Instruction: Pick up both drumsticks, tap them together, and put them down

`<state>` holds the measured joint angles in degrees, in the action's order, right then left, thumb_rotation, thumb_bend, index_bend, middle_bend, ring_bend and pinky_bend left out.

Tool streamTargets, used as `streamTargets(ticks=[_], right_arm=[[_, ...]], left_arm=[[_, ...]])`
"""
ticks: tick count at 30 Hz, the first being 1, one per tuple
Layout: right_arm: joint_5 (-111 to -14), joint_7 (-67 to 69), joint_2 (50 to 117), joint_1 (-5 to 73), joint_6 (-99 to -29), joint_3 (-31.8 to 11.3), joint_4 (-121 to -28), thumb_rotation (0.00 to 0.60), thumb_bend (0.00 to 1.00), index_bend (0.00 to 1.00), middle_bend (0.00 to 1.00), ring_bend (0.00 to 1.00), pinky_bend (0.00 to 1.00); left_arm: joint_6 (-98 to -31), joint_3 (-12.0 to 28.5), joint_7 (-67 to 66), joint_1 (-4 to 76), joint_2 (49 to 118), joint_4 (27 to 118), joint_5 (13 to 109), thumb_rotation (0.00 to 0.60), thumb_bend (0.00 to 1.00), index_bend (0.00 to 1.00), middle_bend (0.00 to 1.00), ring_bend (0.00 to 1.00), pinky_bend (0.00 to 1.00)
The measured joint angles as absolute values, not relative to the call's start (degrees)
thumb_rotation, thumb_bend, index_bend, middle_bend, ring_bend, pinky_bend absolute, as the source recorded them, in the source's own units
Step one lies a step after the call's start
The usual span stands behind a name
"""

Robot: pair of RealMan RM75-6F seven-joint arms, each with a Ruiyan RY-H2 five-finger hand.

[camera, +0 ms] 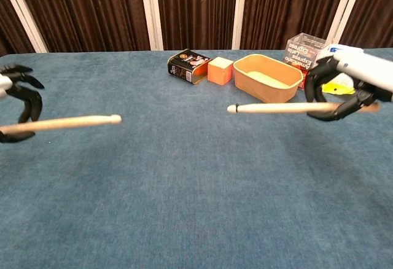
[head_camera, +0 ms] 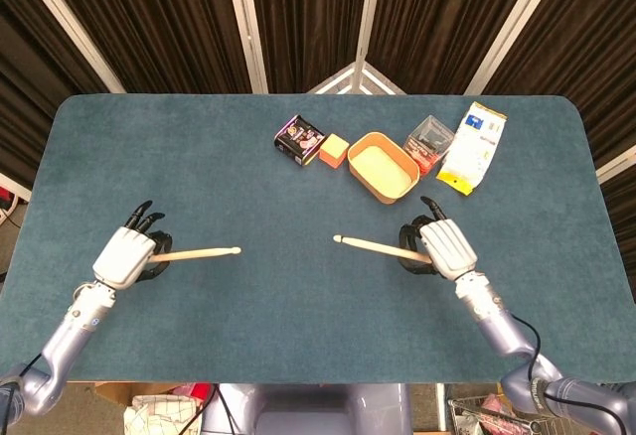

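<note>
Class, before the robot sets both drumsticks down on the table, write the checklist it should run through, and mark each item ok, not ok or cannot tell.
1. Left hand holds the left drumstick: ok.
2. Right hand holds the right drumstick: ok.
3. Sticks apart, tips not touching: ok.
4. Bare table beneath both sticks: ok.
5. Tan tray, orange block and dark tin lie clear of the right stick's tip: ok.
6. Sticks already touching the cloth: cannot tell.

Dark curtains behind blue table
</note>
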<state>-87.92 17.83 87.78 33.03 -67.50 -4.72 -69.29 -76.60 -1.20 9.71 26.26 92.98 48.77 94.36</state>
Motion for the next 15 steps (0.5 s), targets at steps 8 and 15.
streamTargets(ticks=[8, 15], right_arm=[[-88.60, 19.87, 91.89, 33.47, -66.86, -3.99, -64.35, 0.600, 0.41, 0.79, 0.69, 0.41, 0.00], [-88.48, 21.11, 93.79, 34.23, -65.68, -4.11, -62.48, 0.600, 0.41, 0.79, 0.69, 0.41, 0.00]], left_arm=[[-74.29, -2.39, 13.24, 27.12, 98.31, 40.09, 94.67, 0.600, 0.44, 0.61, 0.67, 0.19, 0.02], [-73.07, -3.26, 14.80, 27.70, 100.50, 35.86, 94.99, 0.600, 0.41, 0.53, 0.56, 0.13, 0.00]])
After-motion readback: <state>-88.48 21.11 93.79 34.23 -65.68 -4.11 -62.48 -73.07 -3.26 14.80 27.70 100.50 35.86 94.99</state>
